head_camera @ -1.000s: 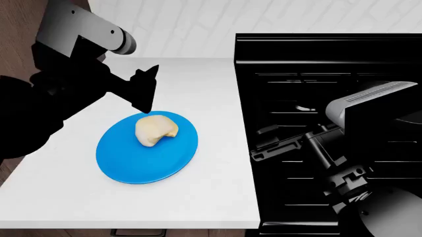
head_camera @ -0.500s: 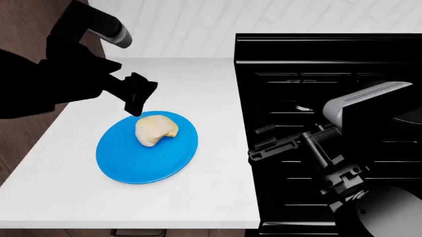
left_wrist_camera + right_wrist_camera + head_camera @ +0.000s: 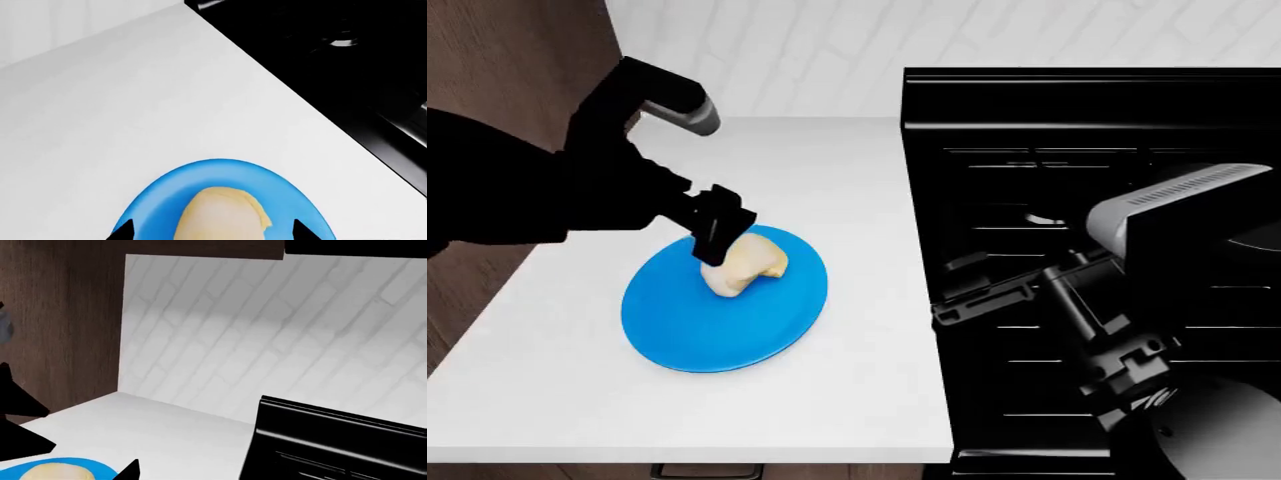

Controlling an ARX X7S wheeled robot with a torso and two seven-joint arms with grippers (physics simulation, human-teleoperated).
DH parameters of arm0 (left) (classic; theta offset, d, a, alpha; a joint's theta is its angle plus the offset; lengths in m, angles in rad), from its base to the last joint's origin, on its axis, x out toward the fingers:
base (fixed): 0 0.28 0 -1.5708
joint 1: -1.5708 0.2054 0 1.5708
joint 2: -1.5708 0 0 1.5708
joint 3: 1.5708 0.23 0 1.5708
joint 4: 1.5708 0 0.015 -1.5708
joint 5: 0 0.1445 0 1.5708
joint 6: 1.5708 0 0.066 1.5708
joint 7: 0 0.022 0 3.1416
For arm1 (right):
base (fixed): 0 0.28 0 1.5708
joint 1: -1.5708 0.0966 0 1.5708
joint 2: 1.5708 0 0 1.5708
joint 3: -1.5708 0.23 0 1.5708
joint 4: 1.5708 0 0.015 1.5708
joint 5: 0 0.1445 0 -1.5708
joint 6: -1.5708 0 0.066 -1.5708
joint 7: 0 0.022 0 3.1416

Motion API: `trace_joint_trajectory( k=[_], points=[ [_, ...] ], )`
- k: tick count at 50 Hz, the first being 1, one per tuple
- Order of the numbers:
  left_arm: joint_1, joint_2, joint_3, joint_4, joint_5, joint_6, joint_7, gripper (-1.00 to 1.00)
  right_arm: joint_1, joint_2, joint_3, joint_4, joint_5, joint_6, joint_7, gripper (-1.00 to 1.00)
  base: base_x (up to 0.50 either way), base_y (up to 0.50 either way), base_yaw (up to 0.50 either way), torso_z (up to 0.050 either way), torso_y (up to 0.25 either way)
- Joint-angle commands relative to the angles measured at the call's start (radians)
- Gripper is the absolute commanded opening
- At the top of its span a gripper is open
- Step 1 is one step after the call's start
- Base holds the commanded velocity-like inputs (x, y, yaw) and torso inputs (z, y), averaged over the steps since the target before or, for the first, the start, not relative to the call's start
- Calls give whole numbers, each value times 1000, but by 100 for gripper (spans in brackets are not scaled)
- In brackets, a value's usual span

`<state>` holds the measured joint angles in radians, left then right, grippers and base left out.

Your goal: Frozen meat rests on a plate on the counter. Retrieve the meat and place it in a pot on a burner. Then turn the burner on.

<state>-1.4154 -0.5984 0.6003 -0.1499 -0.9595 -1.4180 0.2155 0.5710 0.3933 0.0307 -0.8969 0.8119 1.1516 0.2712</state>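
Observation:
The frozen meat [image 3: 747, 262], a pale cream lump, lies on the blue plate [image 3: 714, 330] on the white counter [image 3: 827, 180]. My left gripper [image 3: 715, 238] is open and low over the meat's far-left side. In the left wrist view its two dark fingertips [image 3: 125, 233] stand on either side of the meat [image 3: 220, 217], apart from it, above the plate [image 3: 220, 170]. My right gripper [image 3: 961, 292] hangs open over the black stove, holding nothing. Its wrist view catches the plate [image 3: 93, 469] and meat [image 3: 57, 473] at the edge. The pot cannot be made out.
The black stove [image 3: 1094, 130] fills the right side, its edge flush with the counter. A white brick wall [image 3: 267, 330] runs behind, and a brown wooden panel [image 3: 60, 315] closes the counter's left end. The counter's front edge is close to me.
My left arm has swung down and toward the plate, bringing its gripper from above the plate's far rim to the meat. The right arm has barely shifted.

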Motion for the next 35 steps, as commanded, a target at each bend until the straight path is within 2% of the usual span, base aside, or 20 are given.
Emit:
trace_joint_trajectory(
  k=[1, 10, 21, 35],
  points=[
    [-22, 28, 89, -89, 54, 57, 63, 100, -2, 9, 16, -3, 21, 2, 7, 100, 0, 0, 0, 0, 0],
    [-42, 65, 159, -183, 110, 126, 128, 100, -2, 12, 2, 16, 9, -13, 9, 100, 0, 0, 0, 0, 0],
    [-18, 80, 195, -236, 135, 168, 154, 100, -18, 16, -34, 47, -20, -54, 2, 100, 0, 0, 0, 0, 0],
    [7, 73, 192, -165, 105, 142, 133, 100, -33, 27, -42, 56, -31, -82, -3, 100, 0, 0, 0, 0, 0]
  ],
)
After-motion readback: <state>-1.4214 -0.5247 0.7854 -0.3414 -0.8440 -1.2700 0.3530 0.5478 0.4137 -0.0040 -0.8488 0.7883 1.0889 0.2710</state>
